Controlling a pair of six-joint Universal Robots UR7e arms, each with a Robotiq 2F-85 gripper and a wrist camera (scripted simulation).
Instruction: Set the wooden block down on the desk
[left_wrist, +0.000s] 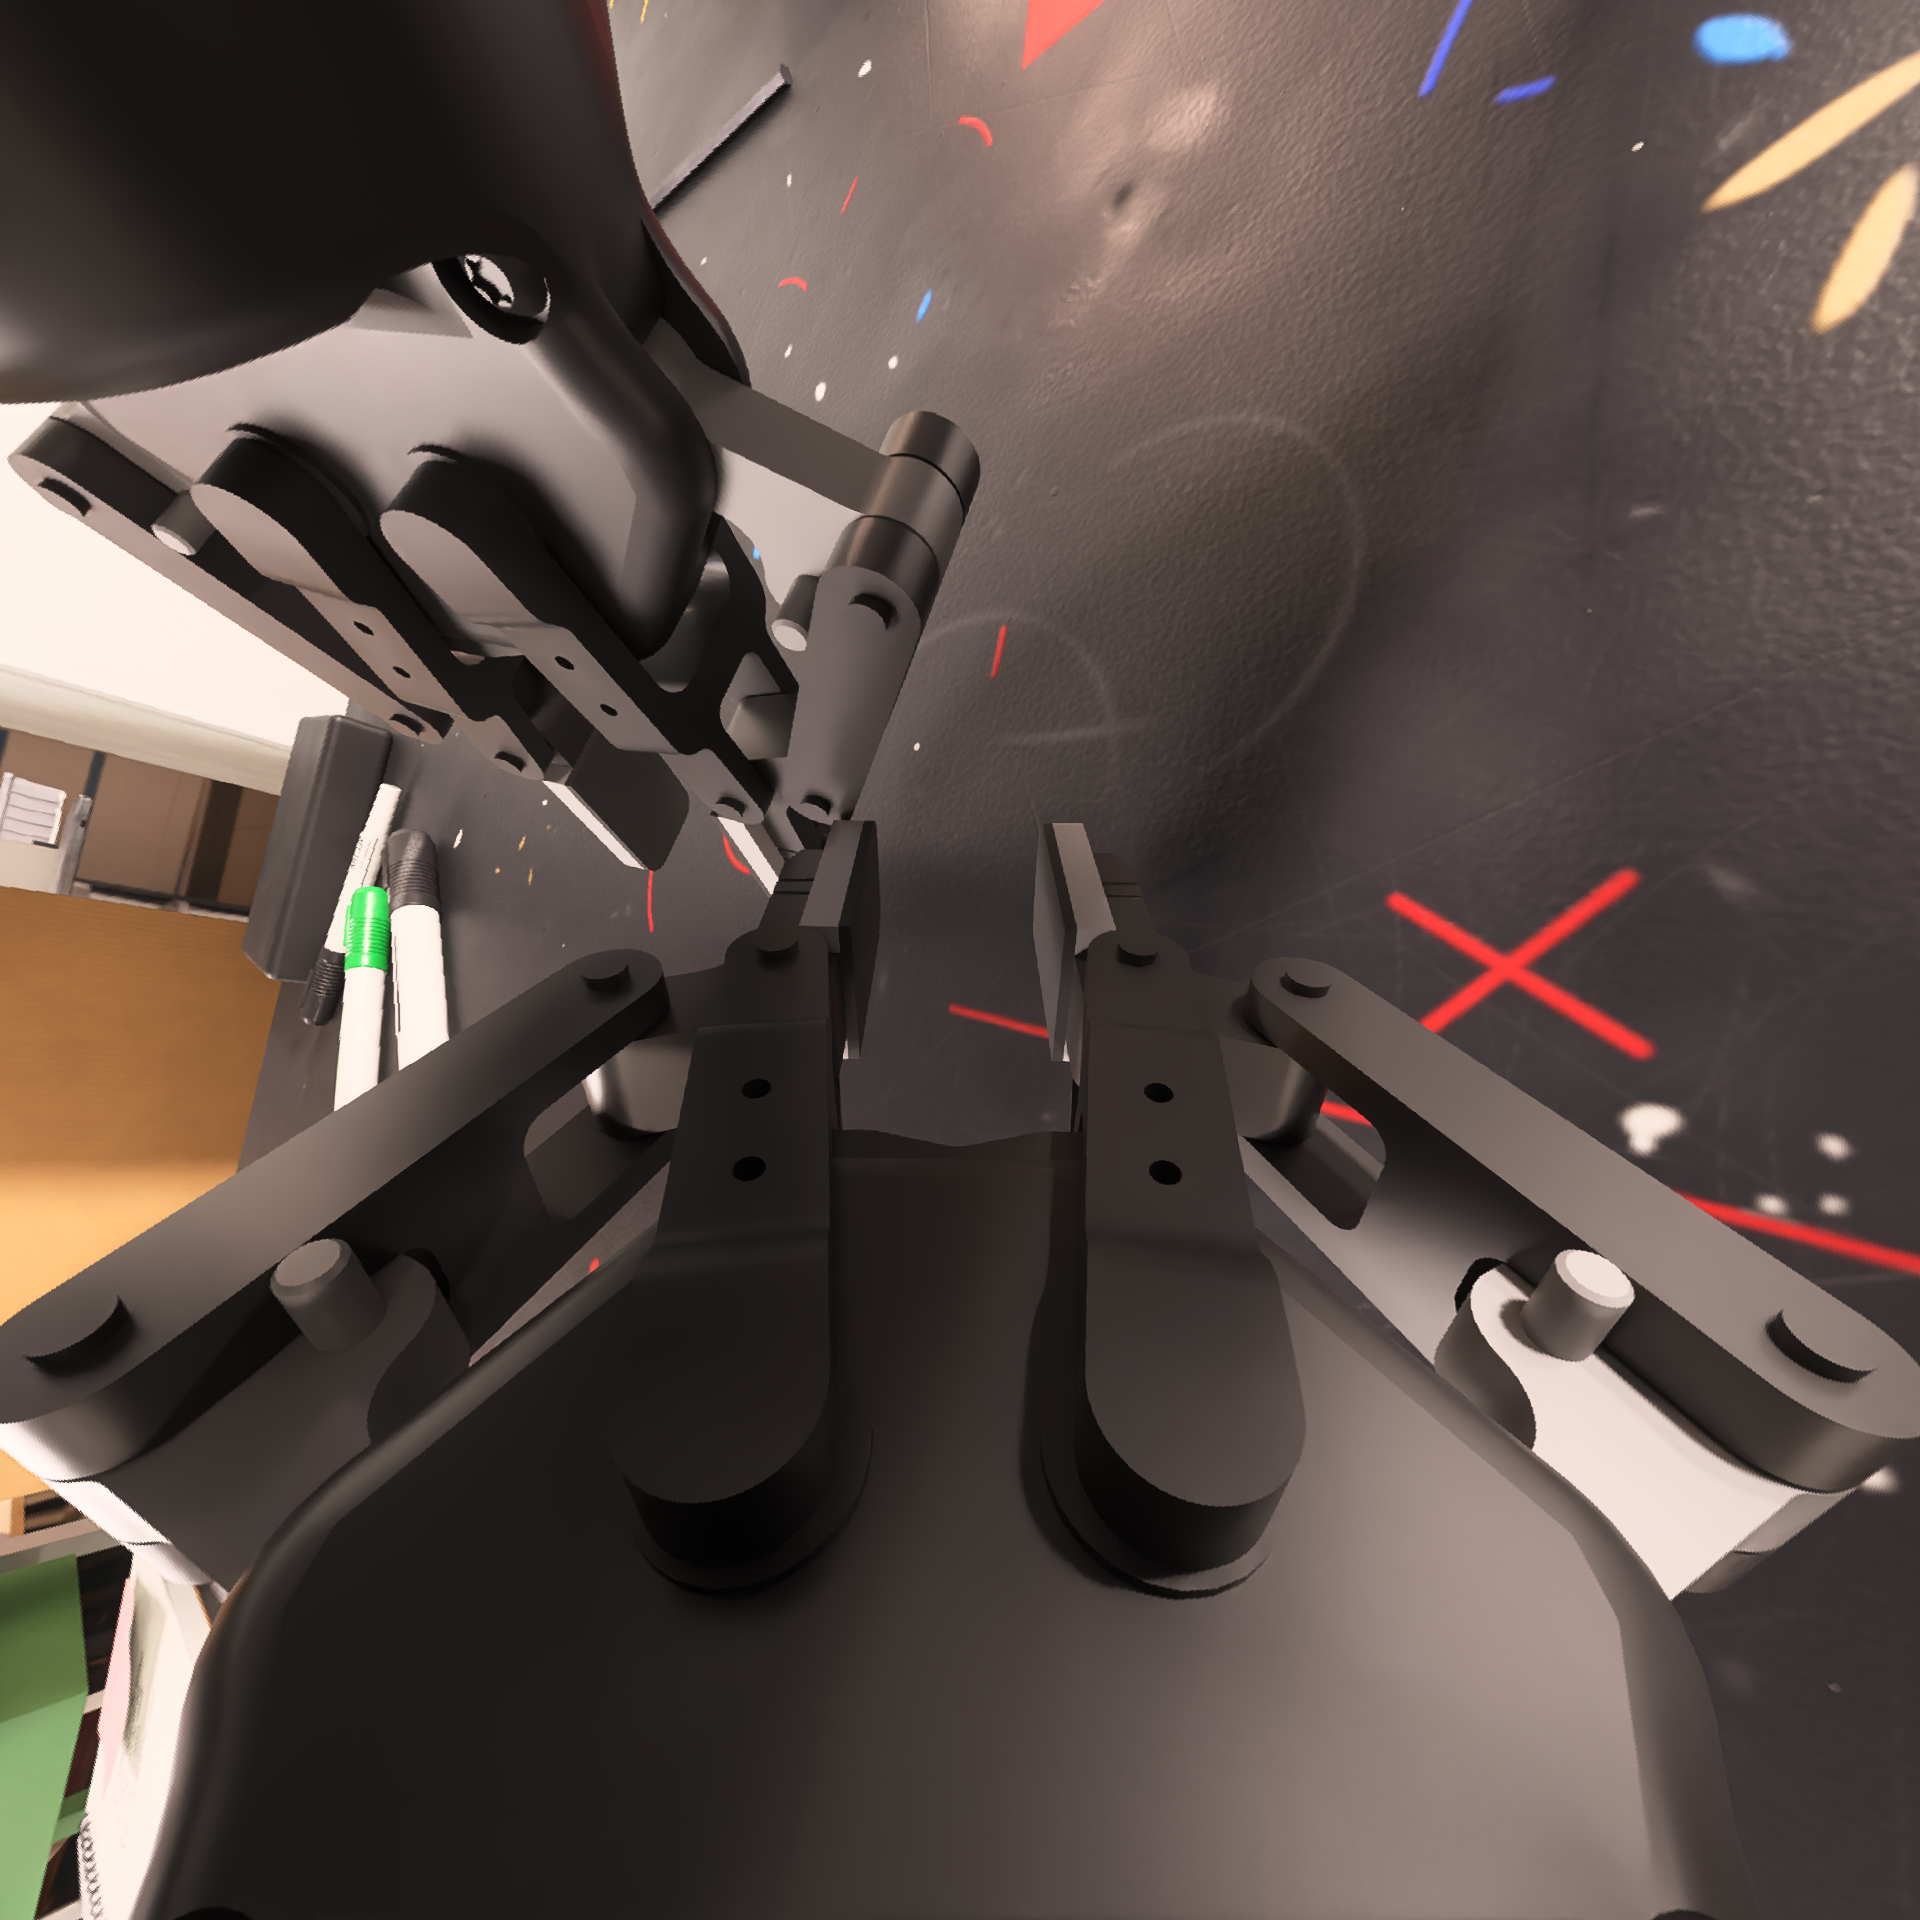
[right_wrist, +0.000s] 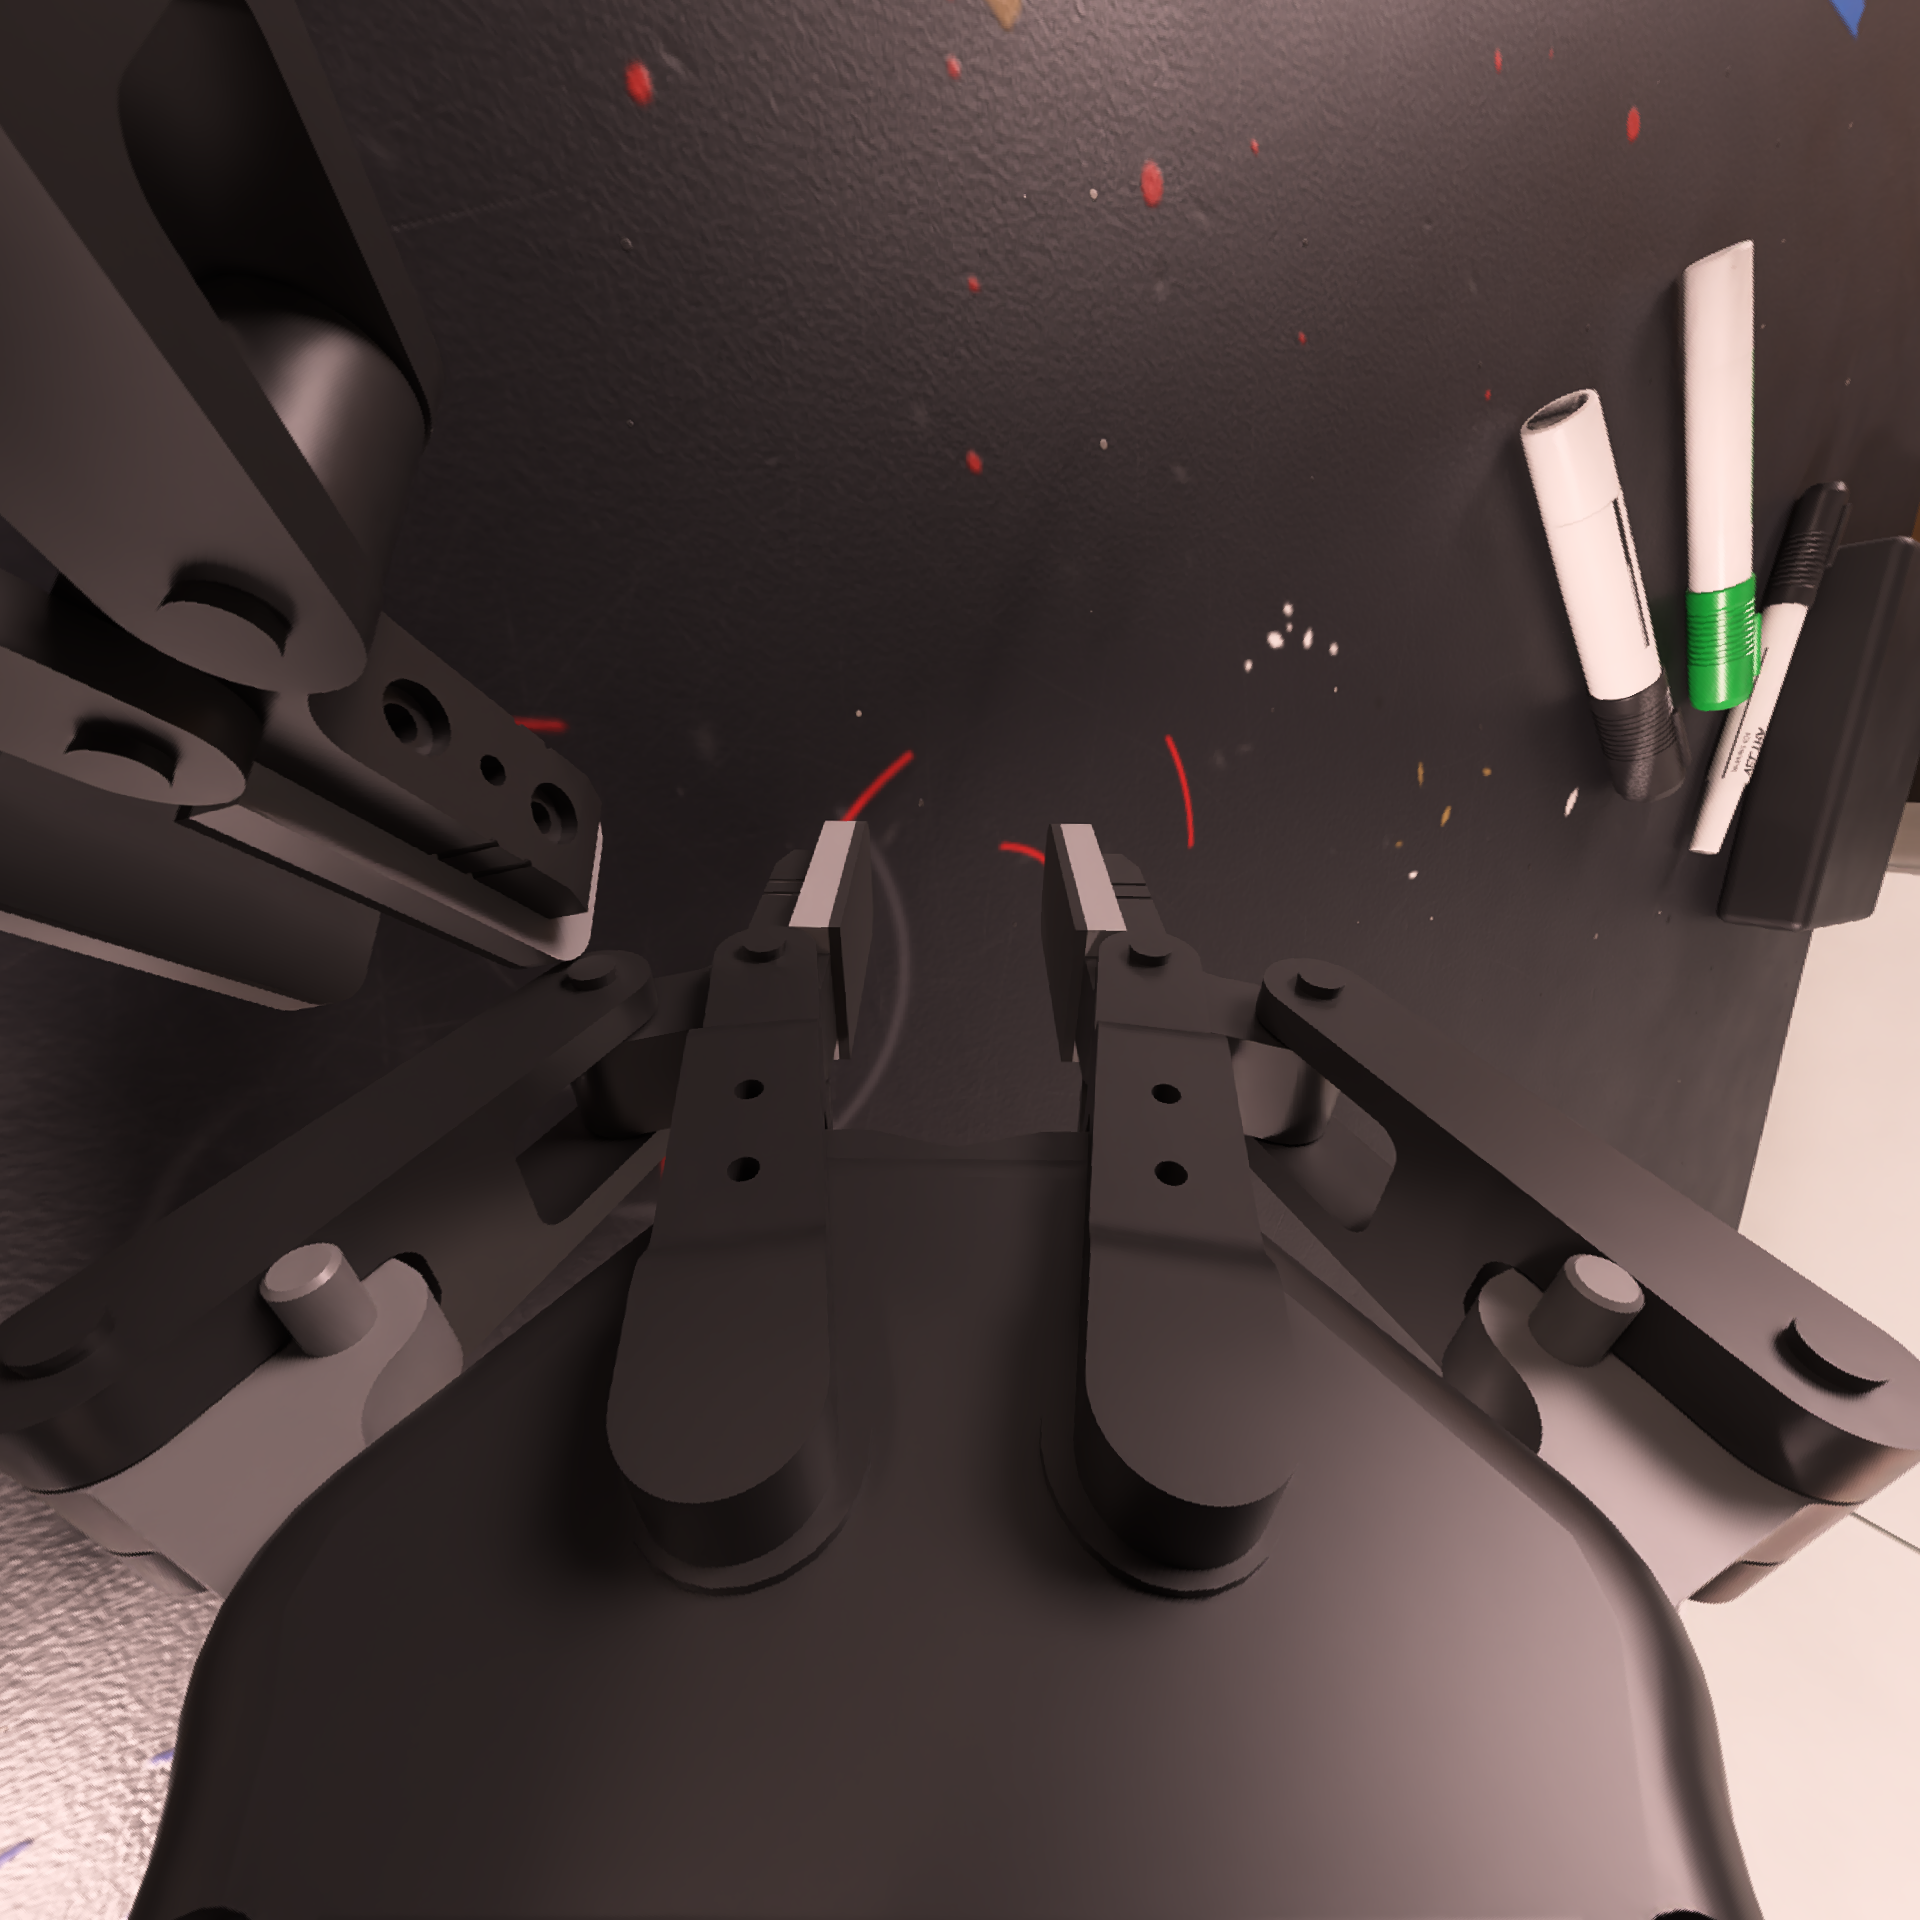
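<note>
No wooden block shows in either view. My left gripper (left_wrist: 956, 883) is open and empty, its jaws apart over the dark paint-flecked desk (left_wrist: 1351, 520). My right gripper (right_wrist: 956, 883) is also open and empty above the same desk (right_wrist: 935, 416). The two grippers are close together. The right gripper (left_wrist: 748, 821) reaches in from the upper left of the left wrist view, its tips next to my left finger. The left gripper (right_wrist: 520, 862) shows at the left of the right wrist view.
Three marker pens (right_wrist: 1714, 623) and a black box-shaped thing (right_wrist: 1829, 727) lie near the desk's edge; they also show in the left wrist view (left_wrist: 364, 966). A red cross (left_wrist: 1517, 966) is painted on the desk. Cardboard boxes (left_wrist: 125, 1039) stand beyond the edge.
</note>
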